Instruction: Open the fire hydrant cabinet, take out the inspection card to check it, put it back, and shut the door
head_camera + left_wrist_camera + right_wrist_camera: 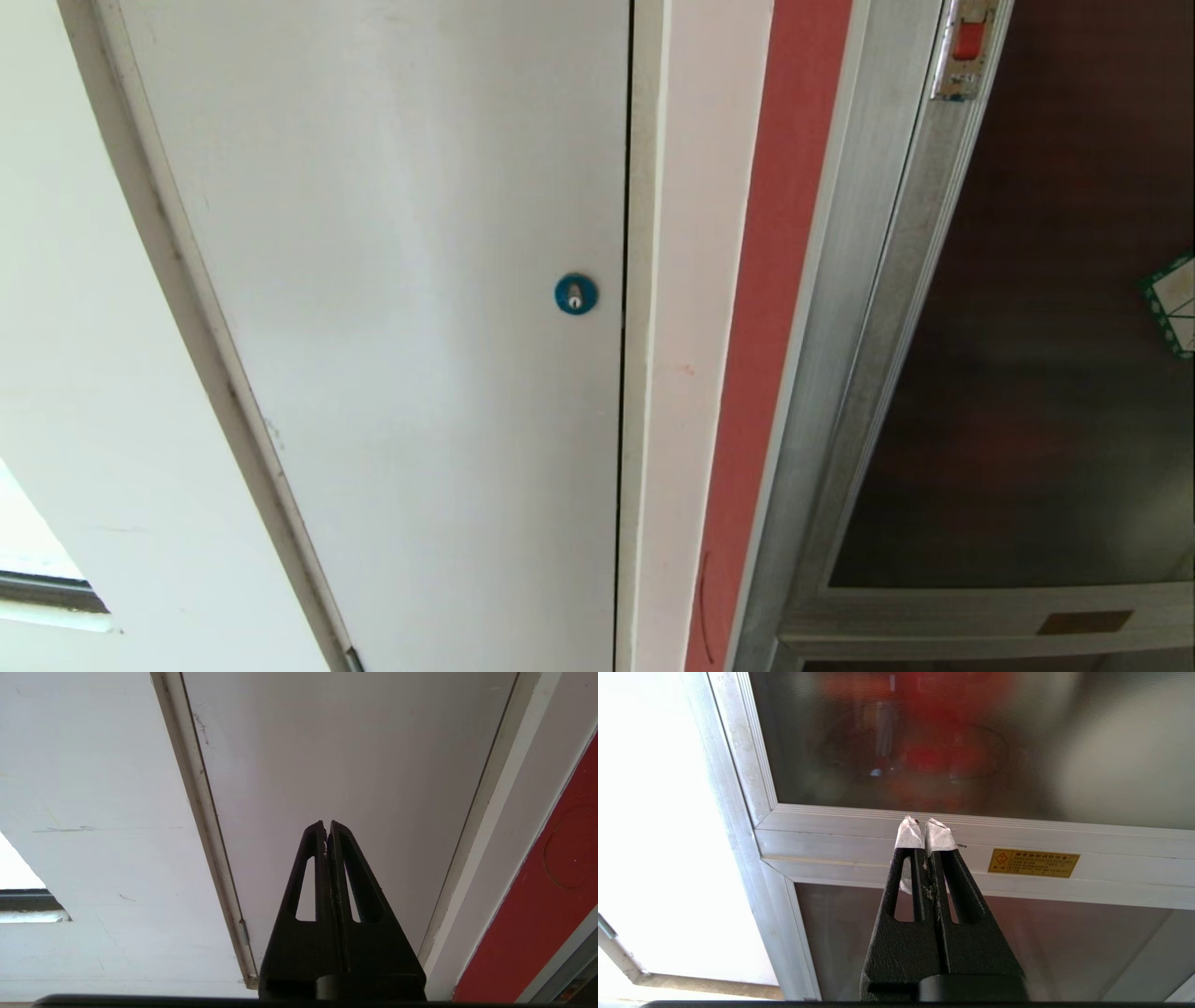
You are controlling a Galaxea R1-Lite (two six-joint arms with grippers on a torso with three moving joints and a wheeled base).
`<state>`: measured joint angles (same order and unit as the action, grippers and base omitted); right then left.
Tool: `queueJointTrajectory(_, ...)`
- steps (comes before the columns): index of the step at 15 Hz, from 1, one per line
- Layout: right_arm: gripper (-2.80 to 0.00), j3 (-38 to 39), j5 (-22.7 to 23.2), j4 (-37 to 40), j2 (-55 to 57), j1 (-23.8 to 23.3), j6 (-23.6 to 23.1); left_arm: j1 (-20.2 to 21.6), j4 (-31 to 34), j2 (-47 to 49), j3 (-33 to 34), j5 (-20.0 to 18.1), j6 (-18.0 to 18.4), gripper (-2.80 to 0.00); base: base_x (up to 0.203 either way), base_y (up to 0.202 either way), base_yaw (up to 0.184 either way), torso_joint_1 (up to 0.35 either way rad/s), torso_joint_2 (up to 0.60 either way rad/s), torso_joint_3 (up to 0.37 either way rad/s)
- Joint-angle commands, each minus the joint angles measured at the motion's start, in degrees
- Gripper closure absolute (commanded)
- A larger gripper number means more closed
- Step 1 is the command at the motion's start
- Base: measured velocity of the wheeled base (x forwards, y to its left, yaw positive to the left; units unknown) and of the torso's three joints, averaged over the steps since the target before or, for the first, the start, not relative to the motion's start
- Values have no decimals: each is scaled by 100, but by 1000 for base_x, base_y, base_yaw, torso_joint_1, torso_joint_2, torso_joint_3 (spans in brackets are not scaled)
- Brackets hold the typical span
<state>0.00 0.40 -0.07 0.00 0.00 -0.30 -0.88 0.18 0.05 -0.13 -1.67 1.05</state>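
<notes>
In the head view, the door [1027, 355] is cut off at 3 o'clock, its red latch [969, 39] clipped at 1 o'clock; no claw is seen. The left claw [327, 826] is shown closed, empty. The right claw [924, 828] is shown closed, empty; red shapes behind the glass stay blurred.

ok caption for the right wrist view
Shut right gripper before the closed door's aluminium frame, near a yellow label plate.

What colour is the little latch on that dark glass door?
Red, set in a metal plate; the latch shows best in the head view.
</notes>
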Motion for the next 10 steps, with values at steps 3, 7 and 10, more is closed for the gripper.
queueJointTrajectory(3,0,9,4,-1,0,0,-5,0,-1,4,-4,0,1,0,0,0,0,0,0,0)
queueJointTrajectory(7,0,3,-9,-10,7,0,28,0,-1,4,-4,0,1,0,0,0,0,0,0,0)
queueJointTrajectory(10,0,-129,-57,-50,0,3,24,0,-1,4,-3,0,1,0,0,0,0,0,0,0)
